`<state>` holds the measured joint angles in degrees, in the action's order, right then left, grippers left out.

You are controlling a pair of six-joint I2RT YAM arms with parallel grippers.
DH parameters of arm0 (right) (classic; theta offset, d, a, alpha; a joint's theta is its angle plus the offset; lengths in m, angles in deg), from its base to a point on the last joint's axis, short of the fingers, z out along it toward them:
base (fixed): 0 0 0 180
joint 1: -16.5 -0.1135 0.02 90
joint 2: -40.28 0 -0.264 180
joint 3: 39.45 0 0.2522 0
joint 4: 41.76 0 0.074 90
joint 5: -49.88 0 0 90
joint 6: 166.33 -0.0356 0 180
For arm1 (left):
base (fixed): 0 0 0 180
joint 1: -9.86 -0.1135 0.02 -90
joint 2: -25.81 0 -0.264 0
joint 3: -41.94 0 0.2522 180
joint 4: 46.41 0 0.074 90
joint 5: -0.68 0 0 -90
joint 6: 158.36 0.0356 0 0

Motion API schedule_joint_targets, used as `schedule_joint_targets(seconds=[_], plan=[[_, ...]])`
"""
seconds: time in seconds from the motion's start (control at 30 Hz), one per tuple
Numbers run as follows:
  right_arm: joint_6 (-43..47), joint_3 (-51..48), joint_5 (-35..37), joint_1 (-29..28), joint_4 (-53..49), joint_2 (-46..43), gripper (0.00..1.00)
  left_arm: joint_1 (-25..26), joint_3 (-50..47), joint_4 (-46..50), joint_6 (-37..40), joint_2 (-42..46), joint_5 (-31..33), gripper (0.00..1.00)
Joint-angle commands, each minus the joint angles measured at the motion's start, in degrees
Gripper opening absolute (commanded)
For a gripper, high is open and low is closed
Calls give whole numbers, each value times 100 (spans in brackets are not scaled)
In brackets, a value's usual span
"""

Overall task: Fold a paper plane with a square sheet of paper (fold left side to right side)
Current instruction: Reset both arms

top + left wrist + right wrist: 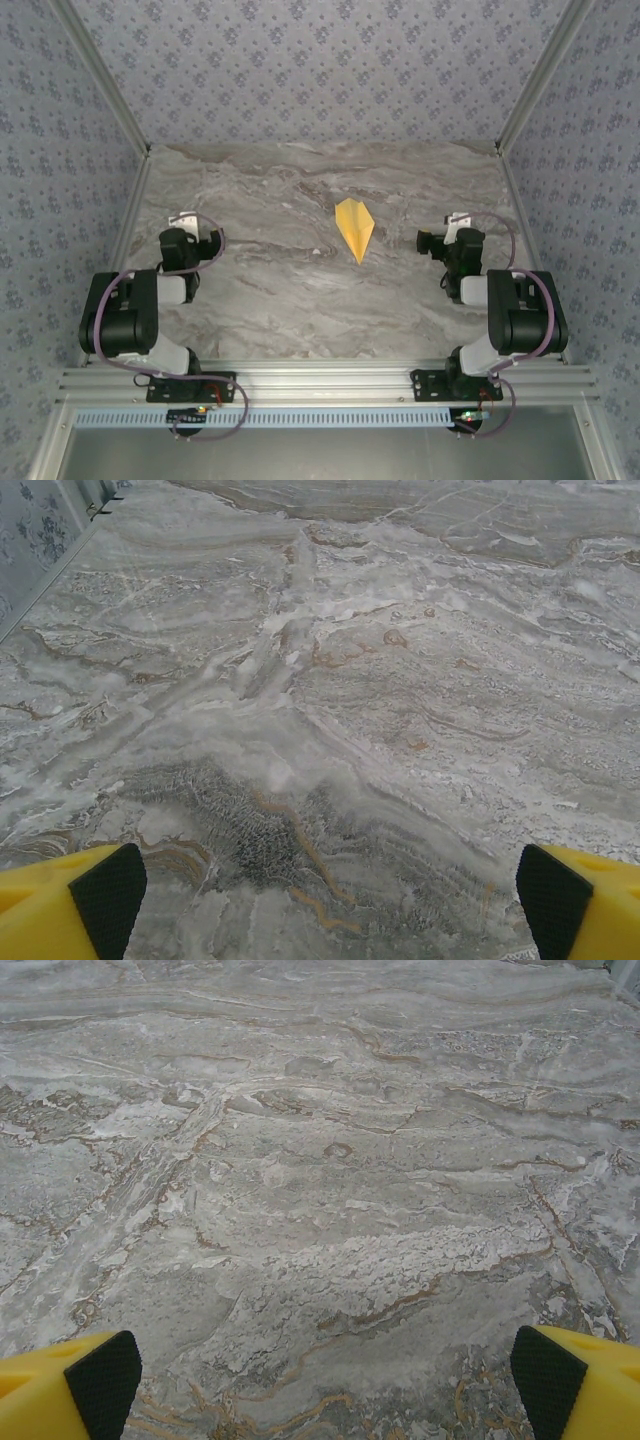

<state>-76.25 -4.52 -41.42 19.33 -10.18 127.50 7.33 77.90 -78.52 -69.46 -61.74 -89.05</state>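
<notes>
The paper plane [354,229] looks light, thin and easy to crush, so pinch it softly along its middle fold. The left tool [330,898] and right tool [328,1380] both stand wide apart, holding nothing.

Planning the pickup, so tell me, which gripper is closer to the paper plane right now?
Right. The right gripper sits open a short way to the right of the paper plane; the left gripper, also open, is clearly farther off on its left.

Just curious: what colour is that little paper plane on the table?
Yellow-orange; the paper plane shows best from the top external camera.
</notes>
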Motion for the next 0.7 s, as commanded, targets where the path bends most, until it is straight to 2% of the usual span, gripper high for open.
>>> schedule_joint_targets(seconds=[0.0, 0.67], plan=[[135, 108, 153, -80, 108, 3, 100, -7, 132, -80, -78, -26, -142, 98], [133, 114, 140, -86, 97, -3, 100, 33, 145, -63, -57, -28, -89, 98]])
